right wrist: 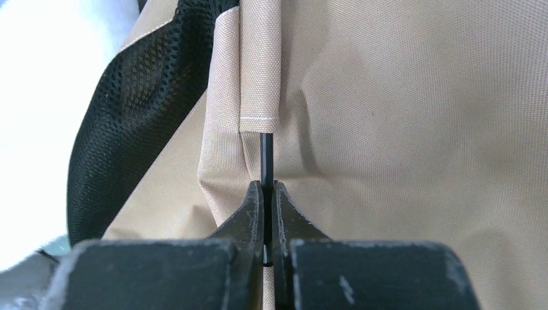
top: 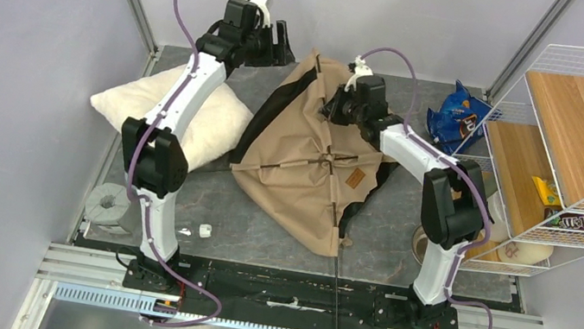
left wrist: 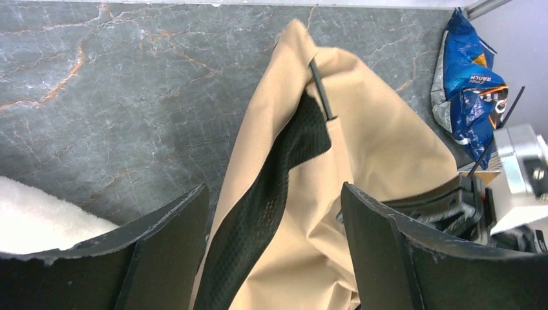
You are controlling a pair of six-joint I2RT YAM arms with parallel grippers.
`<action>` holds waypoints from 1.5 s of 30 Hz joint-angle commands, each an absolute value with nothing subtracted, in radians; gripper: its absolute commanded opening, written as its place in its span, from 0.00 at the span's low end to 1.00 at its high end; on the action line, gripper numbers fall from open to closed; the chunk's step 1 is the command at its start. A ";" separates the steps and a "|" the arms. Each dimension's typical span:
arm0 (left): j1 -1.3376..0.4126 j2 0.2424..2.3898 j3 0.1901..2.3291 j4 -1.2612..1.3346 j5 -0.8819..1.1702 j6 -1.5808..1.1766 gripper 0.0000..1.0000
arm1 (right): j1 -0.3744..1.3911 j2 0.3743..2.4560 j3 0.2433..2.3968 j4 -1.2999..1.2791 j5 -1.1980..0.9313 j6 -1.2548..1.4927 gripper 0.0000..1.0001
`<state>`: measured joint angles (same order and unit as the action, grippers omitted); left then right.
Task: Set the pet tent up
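Had right gripper (right wrist: 267,188) pinched shut on the pet tent's (top: 306,167) black pole (right wrist: 265,158), left gripper (left wrist: 273,191) gaping empty near the tabletop's (top: 261,231) far edge; best pushed slow, straight up the sleeve (right wrist: 260,64).

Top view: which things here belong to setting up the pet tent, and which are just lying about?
For the job: tent, its black pole, right gripper shut on that pole, left gripper open, holding nothing.
Lying about: white pillow, blue snack bag, wire shelf, grey roll.
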<state>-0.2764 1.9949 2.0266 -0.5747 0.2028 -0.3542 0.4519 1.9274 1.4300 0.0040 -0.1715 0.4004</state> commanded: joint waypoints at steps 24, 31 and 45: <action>-0.279 1.866 1.990 -0.633 0.094 -0.324 0.81 | 0.314 2.088 1.777 -0.170 -0.225 0.577 0.55; -0.279 1.843 1.991 -0.666 0.087 -0.339 0.81 | 0.320 1.933 1.735 -0.416 -0.158 0.522 0.73; -0.279 1.712 1.895 -0.699 0.048 -0.392 0.90 | 0.571 1.387 1.112 -0.676 -0.139 0.454 0.75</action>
<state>-0.2771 1.7969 1.9240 -0.7048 0.0769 -0.3611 0.4862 1.5242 1.2903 -0.6155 -0.1173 0.4561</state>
